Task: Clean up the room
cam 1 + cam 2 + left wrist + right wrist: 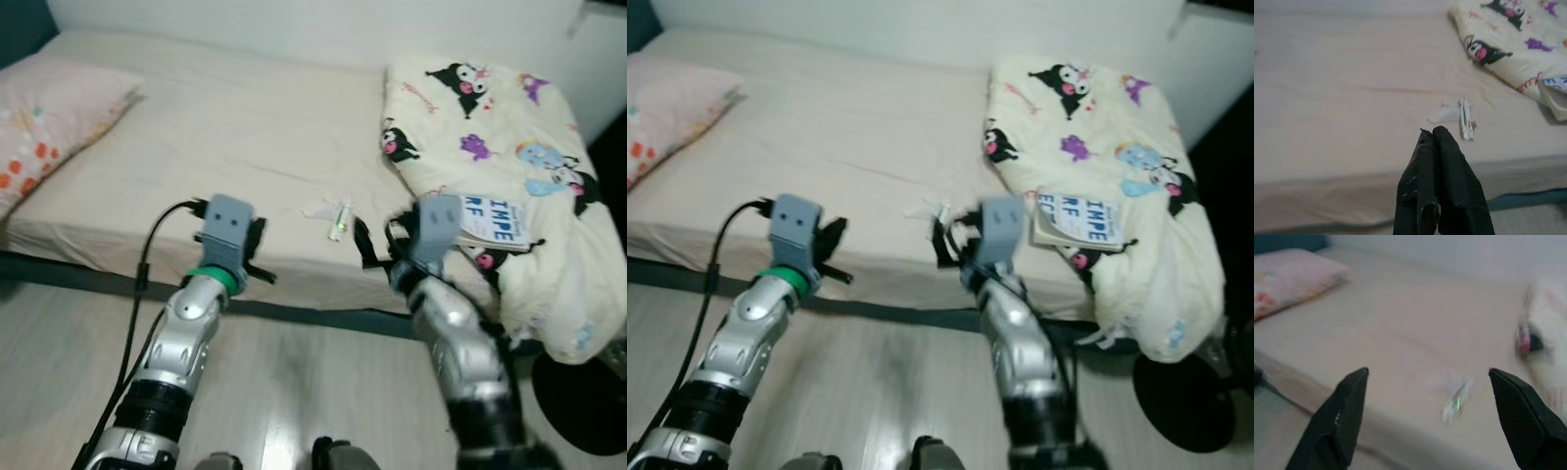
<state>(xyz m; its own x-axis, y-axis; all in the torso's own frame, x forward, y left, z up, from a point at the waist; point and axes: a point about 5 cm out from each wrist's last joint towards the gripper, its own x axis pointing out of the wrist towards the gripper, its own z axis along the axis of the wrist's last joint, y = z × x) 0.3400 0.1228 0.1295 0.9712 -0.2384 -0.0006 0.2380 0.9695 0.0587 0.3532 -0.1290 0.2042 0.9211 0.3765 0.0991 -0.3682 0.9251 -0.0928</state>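
A small white wrapper with a green mark lies on the beige bed sheet near the front edge; it also appears as the wrapper and, blurred, the wrapper. My left gripper is shut, held over the bed's front edge to the left of the wrapper and short of it. My right gripper is open wide, its black fingers spread either side of the wrapper's direction, still short of it. Both silver arms reach forward from below, the right gripper close to the wrapper.
A folded cream blanket with cartoon prints fills the bed's right side, a book lying on it. A pink patterned pillow lies at the left. A dark round object sits on the floor at right.
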